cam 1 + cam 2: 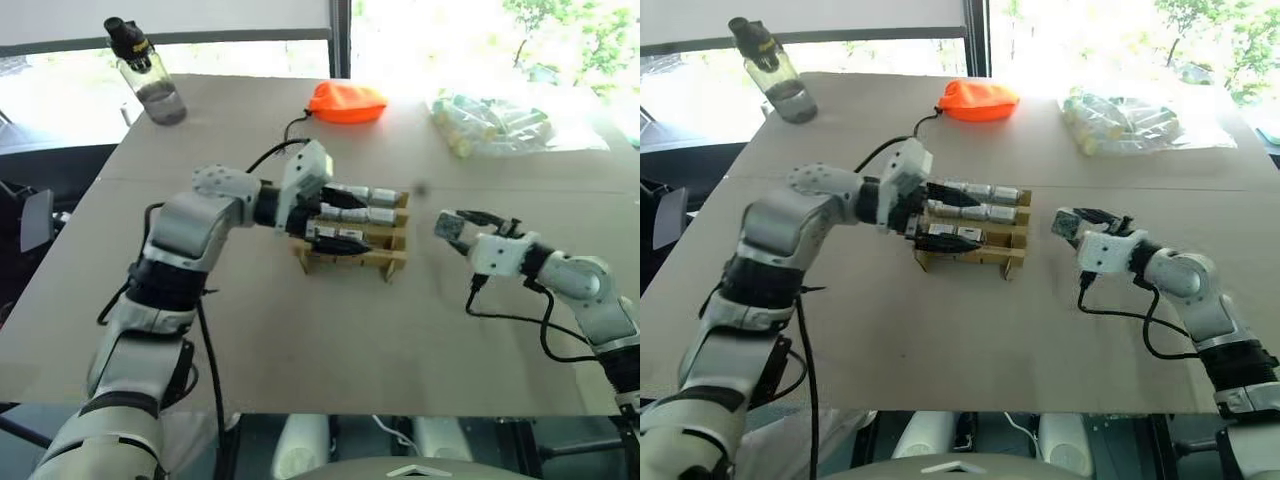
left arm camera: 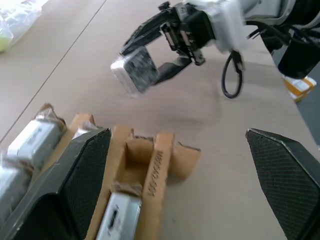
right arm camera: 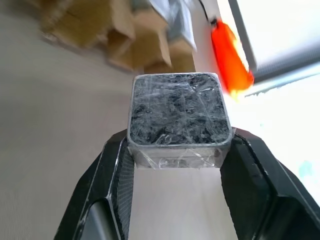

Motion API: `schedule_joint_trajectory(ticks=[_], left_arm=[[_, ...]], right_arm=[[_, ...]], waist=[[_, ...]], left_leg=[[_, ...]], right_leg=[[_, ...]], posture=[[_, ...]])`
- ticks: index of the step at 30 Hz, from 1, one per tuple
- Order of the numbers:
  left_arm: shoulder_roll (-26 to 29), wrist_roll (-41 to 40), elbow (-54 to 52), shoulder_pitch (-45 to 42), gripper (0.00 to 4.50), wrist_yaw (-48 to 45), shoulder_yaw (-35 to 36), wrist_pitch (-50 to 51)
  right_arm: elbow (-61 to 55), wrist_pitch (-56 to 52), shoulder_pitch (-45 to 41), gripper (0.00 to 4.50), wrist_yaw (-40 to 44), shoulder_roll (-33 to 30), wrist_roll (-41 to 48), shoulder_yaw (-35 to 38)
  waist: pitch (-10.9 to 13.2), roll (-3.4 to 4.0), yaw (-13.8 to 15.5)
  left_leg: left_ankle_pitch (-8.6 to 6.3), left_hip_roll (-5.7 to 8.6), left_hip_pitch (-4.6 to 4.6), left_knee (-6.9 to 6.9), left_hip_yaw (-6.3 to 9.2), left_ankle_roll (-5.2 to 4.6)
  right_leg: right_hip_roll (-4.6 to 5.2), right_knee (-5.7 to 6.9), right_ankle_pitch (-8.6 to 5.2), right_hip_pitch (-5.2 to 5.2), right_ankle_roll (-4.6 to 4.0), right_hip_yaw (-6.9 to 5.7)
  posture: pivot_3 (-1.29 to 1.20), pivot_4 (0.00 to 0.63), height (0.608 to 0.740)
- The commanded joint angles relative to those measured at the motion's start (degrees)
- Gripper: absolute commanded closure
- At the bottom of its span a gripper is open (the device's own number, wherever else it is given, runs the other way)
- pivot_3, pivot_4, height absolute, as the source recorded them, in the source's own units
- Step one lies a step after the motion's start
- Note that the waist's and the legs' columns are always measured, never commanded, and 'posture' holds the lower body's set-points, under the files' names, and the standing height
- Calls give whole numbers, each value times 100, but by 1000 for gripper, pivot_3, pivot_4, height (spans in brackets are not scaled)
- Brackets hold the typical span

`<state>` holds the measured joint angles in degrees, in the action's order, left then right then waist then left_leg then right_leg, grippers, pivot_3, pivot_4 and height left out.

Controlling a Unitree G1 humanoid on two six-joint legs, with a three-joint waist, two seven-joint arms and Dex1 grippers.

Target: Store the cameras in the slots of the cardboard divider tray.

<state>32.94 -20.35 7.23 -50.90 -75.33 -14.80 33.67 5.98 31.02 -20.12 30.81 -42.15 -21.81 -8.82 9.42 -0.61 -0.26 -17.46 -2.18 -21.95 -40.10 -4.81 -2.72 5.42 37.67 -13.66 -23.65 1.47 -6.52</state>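
2 grippers over a brown table [image 1: 300,340]. Right gripper [image 1: 462,224] has its fingers clamped on 1 camera [image 1: 449,227], a small grey block with a dark wrapped face, held off the table, just right of the cardboard divider tray [image 1: 385,262] and apart from it. In the right wrist view the camera [image 3: 179,111] sits squarely between the 2 black fingers [image 3: 116,170]. Left gripper [image 1: 340,215] has its fingers spread wide over the tray, 1 finger along the far row, 1 along the near row, gripping nothing. Tray sits mid-table; several slots already hold cameras [image 1: 370,195], lying in rows. Left wrist view shows an unfilled slot [image 2: 135,150] at the tray's end nearest the right gripper. Orange pouch [image 1: 346,102] at the far side, bag of wrapped pale cylinders [image 1: 495,124] far right, water bottle [image 1: 150,80] far left.
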Motion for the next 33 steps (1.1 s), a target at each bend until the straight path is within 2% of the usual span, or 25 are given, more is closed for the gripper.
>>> schedule_joint_trajectory(ticks=[1,11,23,27,31,32,33], left_arm=[[-343,280,572,-505,0,-58,-230,-388],[-860,864,1734,-1228,0,-512,-643,-893],[-1007,944,1733,-1256,0,-730,-516,-1012],[-967,884,1497,-1140,1013,-874,-544,-966],[-928,863,1342,-1065,2860,-1041,-581,-881],[-920,873,1310,-1043,3460,-1070,-590,-865],[-913,879,1288,-1026,3738,-1095,-602,-853]], right_arm=[[-747,501,-282,2622,-446,-93,-939,-81],[-1332,966,-569,2622,-1083,-20,-1919,-192],[-1204,1165,-616,2622,-1207,0,-2129,-375],[-1127,1196,-616,2622,-1238,-21,-2167,-391],[-1077,1222,-621,2622,-1268,-14,-2163,-371],[-1072,1220,-622,2622,-1269,-22,-2167,-369],[-1090,1143,-591,2122,-1265,-11,-2165,-334]], waist=[[1,-1,-6],[1,-2,21],[1,-2,13],[1,-2,16],[1,-2,12],[2,-2,11],[2,-2,12]], left_leg=[[0,-1,-2,0,0,0],[0,-1,-9,-2,-26,1],[1,-3,-7,-2,-26,1],[1,-4,-9,-2,-24,1],[1,-4,-8,-2,-24,1],[1,-4,-8,-2,-24,1],[1,-4,-8,-2,-23,1]], right_leg=[[0,1,0,-2,0,-1],[1,-9,-1,-2,1,-7],[2,-7,0,-2,1,-5],[3,-9,0,-2,1,-6],[3,-8,0,-3,1,-6],[3,-8,0,-3,1,-5],[3,-8,0,-2,1,-6]], posture=[[0,150,726],[0,150,726],[0,150,726],[0,150,726],[0,150,726],[0,150,726],[0,150,726]])
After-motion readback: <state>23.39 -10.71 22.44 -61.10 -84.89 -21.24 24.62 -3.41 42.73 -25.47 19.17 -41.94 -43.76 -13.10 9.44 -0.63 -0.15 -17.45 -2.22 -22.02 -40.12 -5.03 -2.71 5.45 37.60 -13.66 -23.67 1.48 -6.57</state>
